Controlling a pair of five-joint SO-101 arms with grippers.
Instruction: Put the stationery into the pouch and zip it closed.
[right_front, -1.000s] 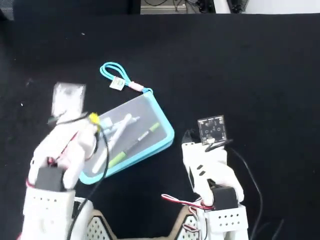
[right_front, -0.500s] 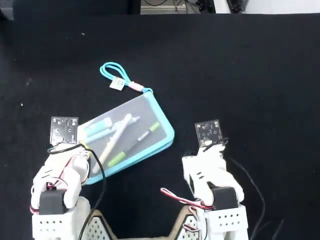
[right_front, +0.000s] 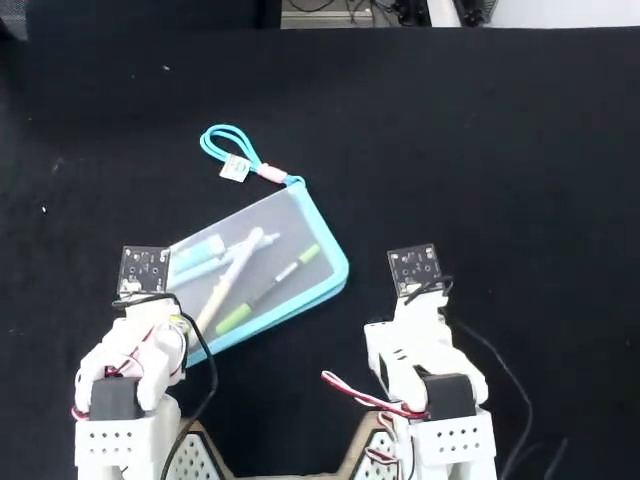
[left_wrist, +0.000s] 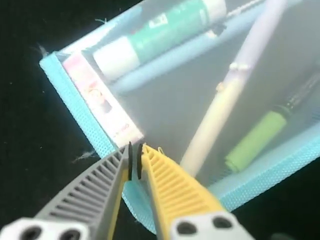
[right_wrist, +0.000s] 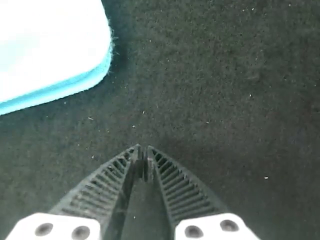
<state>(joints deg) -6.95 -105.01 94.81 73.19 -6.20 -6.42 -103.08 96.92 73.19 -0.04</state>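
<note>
pouch (right_front: 295, 225): it lies flat and tilted on the table, in front of both arms and closer to the left one. It has a see-through front and a blue edge. I cannot tell if the zip is shut.
long pale pen (left_wrist: 225, 100): inside the pouch, running across the middle.
green pen (left_wrist: 257, 140): inside the pouch, beside the long pale pen.
fat green stick (left_wrist: 160, 30): inside the pouch, along one side.
pink tag (left_wrist: 102, 97): inside the pouch, right by its short blue edge.
blue loop (right_front: 250, 155): it hangs off the pouch's far corner and lies on the table.
left pincer (left_wrist: 134, 150): its tips are pressed together with nothing between them. They sit just over the pouch's near blue edge.
right pincer (right_wrist: 142, 152): its tips are pressed together and hold nothing. It is over bare table, near a corner of the pouch but apart from it.
table (right_front: 500, 150): covered in black cloth.
</note>
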